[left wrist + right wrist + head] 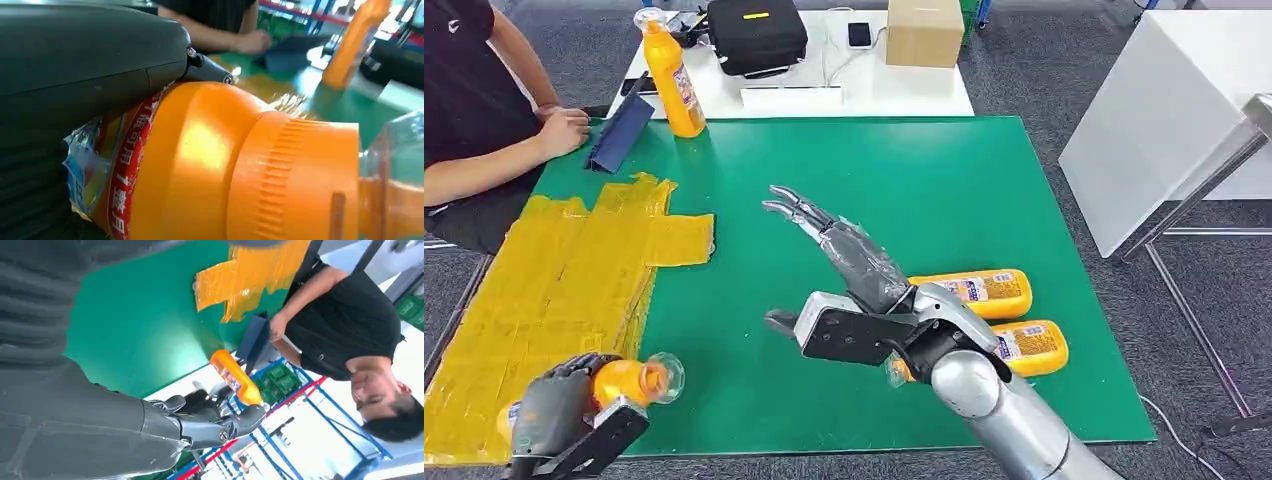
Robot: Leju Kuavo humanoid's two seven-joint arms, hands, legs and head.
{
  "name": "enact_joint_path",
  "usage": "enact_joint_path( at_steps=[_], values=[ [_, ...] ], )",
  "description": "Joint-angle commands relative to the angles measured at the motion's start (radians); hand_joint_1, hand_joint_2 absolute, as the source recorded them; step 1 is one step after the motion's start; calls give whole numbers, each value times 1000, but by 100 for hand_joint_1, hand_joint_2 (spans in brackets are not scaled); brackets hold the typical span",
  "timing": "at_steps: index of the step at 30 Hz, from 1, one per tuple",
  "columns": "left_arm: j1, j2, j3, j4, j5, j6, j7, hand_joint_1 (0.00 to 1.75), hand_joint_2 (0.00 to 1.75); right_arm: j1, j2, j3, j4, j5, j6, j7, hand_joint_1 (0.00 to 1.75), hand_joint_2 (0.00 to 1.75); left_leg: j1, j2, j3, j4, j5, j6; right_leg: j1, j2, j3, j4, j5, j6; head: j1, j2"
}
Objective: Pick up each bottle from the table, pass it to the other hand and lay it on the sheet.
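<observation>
Risk now: the orange bottle lies sideways in the left hand at seven o'clock, over the yellow sheet; let go early and it rolls. Right hand hangs centre, fingers spread, empty. Two bottles wait at four o'clock.
</observation>
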Motion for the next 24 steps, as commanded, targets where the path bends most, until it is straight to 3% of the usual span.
enact_joint_path(
  at_steps=[1,8,12,18,24],
  values=[
    [-35,30,-37,182,-77,6,15,175,175,-15,-57,22,-19,9,20,10,0,175,-1,-1,4,-1,0,0,-1,-1,4,-1,-1,-1,-1,0],
    [-81,112,-152,360,-210,106,57,175,175,20,-135,38,-48,26,36,9,0,175,-1,-3,6,-2,0,0,-1,-2,5,-2,-1,-1,-1,0],
    [-154,195,-201,447,-389,195,145,175,175,29,-152,49,-57,36,45,5,0,175,-1,-3,7,-2,0,0,0,-3,7,-1,-1,-2,-1,0],
    [-272,271,-221,570,-486,209,189,175,175,29,-168,59,-54,37,50,5,0,175,-1,-2,7,-1,1,-1,-1,-2,4,1,0,-1,-1,0],
    [-294,272,-217,614,-483,202,192,175,175,52,-195,50,-69,43,42,2,0,175,0,0,11,-2,0,-1,0,0,1,0,-1,-2,-1,0]
  ],
)
